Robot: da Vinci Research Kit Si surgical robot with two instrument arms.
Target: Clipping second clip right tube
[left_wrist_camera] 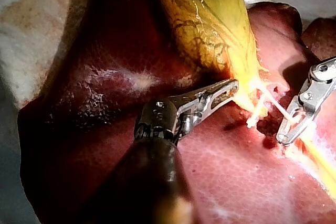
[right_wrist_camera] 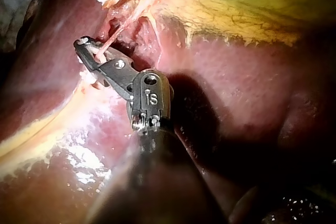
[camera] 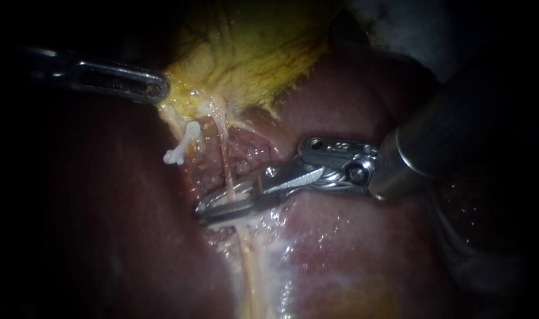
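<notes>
The jaws of my right instrument [camera: 219, 205] stood narrowly parted around the right tube [camera: 224, 155], which crossed between them from twelve to six o'clock in the endoscope view. To clip well, I judged the jaws should sit square across the tube with their tips past its far side, clear of the white clip [camera: 180, 147] at ten o'clock and catching no liver [camera: 352, 248] beneath. At eleven o'clock my left instrument [camera: 157, 88] appeared closed on the gallbladder [camera: 245, 53] edge, and that tension should be kept. I could not tell whether a clip sat loaded. The lower jaw lay in shadow, and a white clip showed on this tube just below the jaws.
</notes>
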